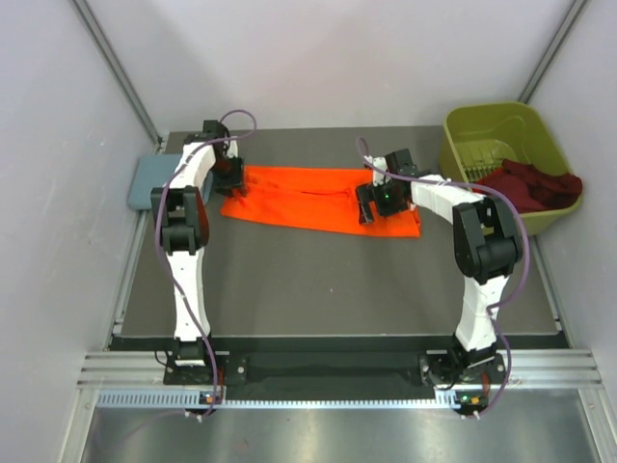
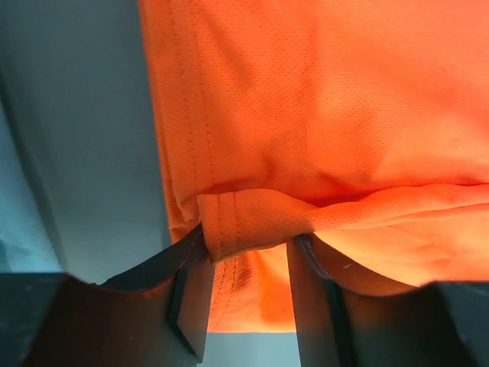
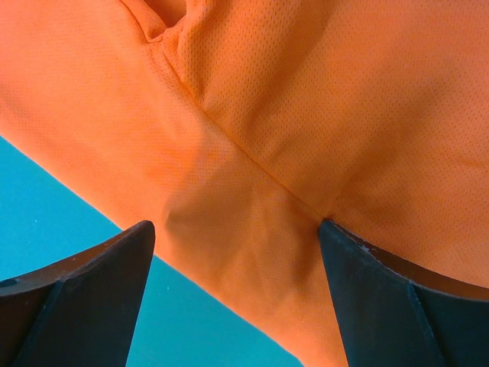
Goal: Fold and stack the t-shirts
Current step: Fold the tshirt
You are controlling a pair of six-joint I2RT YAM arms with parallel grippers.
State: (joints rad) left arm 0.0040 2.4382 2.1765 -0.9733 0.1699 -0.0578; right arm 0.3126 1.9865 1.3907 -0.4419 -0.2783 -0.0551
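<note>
The bright orange t-shirt (image 1: 308, 198) lies as a long strip across the far half of the table. My left gripper (image 1: 234, 181) is down at its left end. In the left wrist view a raised fold of the orange hem (image 2: 237, 218) spans the gap of the left gripper (image 2: 250, 237) and touches both fingers, which still stand apart. My right gripper (image 1: 369, 204) is near the shirt's right end. It is wide open (image 3: 237, 225), with its tips down on the orange cloth (image 3: 306, 115) at the near edge. A grey-blue t-shirt (image 1: 147, 183) lies folded at the far left. A maroon t-shirt (image 1: 530, 183) hangs crumpled in the bin.
An olive-green plastic bin (image 1: 458, 125) stands at the back right corner, tilted over the table's edge. The dark table (image 1: 337, 280) is bordered by white walls on three sides. Both arm bases are at the near edge.
</note>
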